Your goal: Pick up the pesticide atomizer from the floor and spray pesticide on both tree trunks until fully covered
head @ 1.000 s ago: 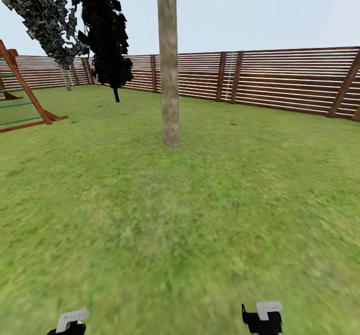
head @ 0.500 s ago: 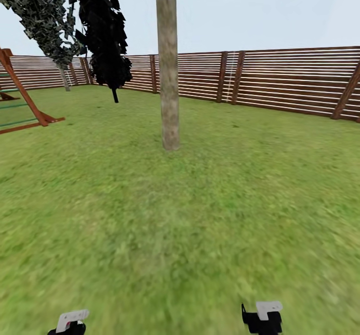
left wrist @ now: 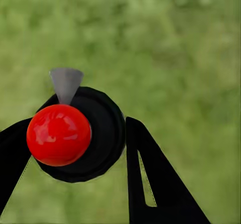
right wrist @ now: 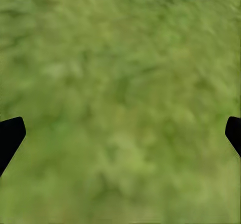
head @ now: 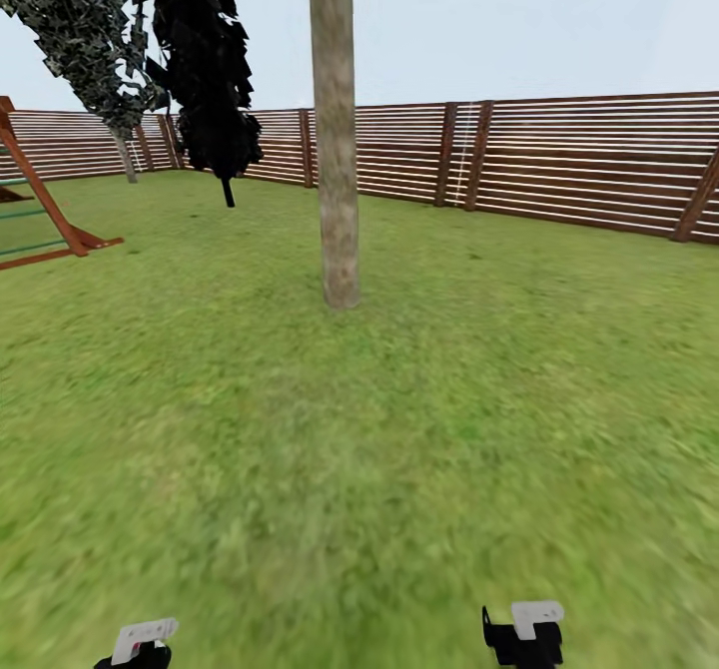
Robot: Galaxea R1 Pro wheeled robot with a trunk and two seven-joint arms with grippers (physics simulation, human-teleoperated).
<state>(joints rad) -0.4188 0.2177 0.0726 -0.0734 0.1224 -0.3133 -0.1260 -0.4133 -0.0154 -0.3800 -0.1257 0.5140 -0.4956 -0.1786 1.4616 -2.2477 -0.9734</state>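
In the left wrist view the pesticide atomizer [left wrist: 58,133], a black round body with a red ball top and a grey cone nozzle, sits between my left gripper's [left wrist: 75,158] black fingers, which are shut on it. In the head view only that gripper's white-and-black back [head: 140,644] shows at the lower edge. Ahead stands a tree, its thick pale mottled tree trunk [head: 336,140] rising from the garden lawn [head: 379,449], well beyond arm's reach. My right gripper [right wrist: 120,133] hangs open over grass, holding nothing, and it also appears low in the head view [head: 524,634].
A brown slatted fence [head: 559,160] rings the lawn behind the trunk. Two narrow dark cypress-like trees [head: 205,60] stand at the back left. A red-brown wooden play frame [head: 45,215] is at the left edge. Open grass lies between me and the trunk.
The whole head picture has shifted: the camera has moved closer to the trunk, whose base now sits lower, and the play frame has slid toward the left edge. Both grippers hold the same pose.
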